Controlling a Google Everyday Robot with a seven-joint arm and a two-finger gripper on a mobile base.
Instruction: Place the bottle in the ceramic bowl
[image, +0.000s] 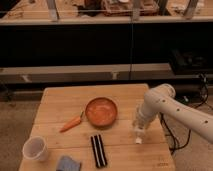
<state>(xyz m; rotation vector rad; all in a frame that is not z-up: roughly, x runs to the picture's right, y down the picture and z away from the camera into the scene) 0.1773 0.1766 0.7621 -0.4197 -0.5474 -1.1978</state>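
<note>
Here the gripper hangs over the right part of the wooden table, near its right edge, with the jaws closed on the bottle. The bottle hangs upright; how its lower end stands to the tabletop, contact included, cannot be determined. The ceramic bowl sits near the table centre, left of the gripper and apart from it. 1 carrot lies just left of the bowl. 1 black striped bar lies near the front edge. 1 white cup stands at the front-left corner, with a blue cloth at the front edge beside it.
</note>
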